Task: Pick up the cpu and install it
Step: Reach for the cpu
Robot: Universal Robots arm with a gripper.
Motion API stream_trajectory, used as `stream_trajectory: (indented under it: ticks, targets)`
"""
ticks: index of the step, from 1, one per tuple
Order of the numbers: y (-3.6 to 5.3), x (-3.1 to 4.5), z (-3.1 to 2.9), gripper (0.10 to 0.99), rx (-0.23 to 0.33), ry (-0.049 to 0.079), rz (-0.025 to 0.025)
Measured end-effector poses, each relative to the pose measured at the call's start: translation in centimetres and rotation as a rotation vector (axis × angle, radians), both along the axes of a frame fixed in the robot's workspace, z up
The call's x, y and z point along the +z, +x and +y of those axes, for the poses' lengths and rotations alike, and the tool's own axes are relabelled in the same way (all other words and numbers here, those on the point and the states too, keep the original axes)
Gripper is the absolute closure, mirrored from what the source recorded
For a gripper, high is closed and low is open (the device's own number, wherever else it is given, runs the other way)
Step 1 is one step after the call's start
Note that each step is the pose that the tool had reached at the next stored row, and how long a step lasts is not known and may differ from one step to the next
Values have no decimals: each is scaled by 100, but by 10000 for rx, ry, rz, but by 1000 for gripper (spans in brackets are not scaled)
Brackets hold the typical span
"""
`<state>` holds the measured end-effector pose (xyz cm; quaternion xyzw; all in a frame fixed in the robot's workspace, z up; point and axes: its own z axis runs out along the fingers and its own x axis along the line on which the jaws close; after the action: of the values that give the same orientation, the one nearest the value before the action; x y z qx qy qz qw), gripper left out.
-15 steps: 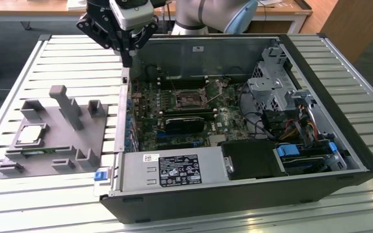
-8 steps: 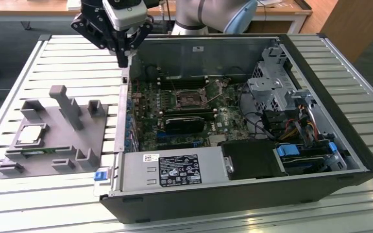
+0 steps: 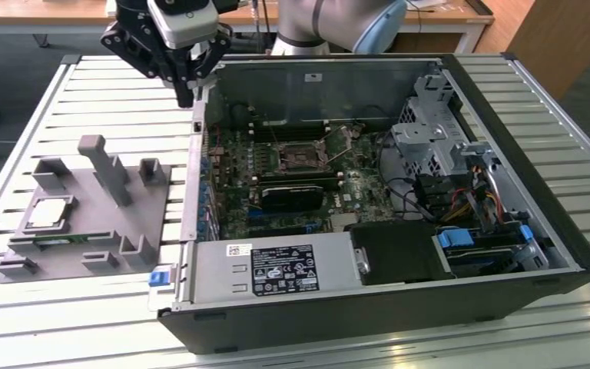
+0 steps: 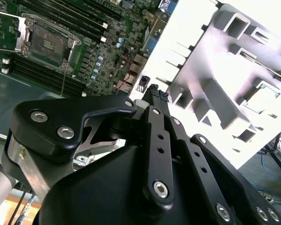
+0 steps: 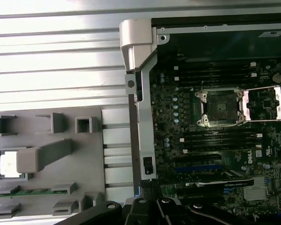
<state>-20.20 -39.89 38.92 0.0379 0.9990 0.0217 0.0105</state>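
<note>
Jaws closed and empty, hanging over the case wall [image 3: 194, 177]. The cpu [image 3: 49, 213] lies in the tray [image 3: 85, 227] at their 8 o'clock; that post [image 3: 105, 169] beside it could snag them coming down.

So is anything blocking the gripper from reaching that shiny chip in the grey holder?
Partly. A tall grey post rises beside the cpu, on the side towards the gripper, which hangs over the case's edge. Straight above the cpu, nothing visible covers it.

Robotics lab: robot arm [image 3: 326, 23] over slatted metal workbench [image 3: 120, 108], opened computer case [image 3: 377, 315], wooden desks [image 3: 39, 11] at twelve o'clock.
</note>
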Motion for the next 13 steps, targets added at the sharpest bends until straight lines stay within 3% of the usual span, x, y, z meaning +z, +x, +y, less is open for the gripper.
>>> stream_trajectory:
  ticks: [13]
  targets:
    - [-144,-4,0,976,0,0,1]
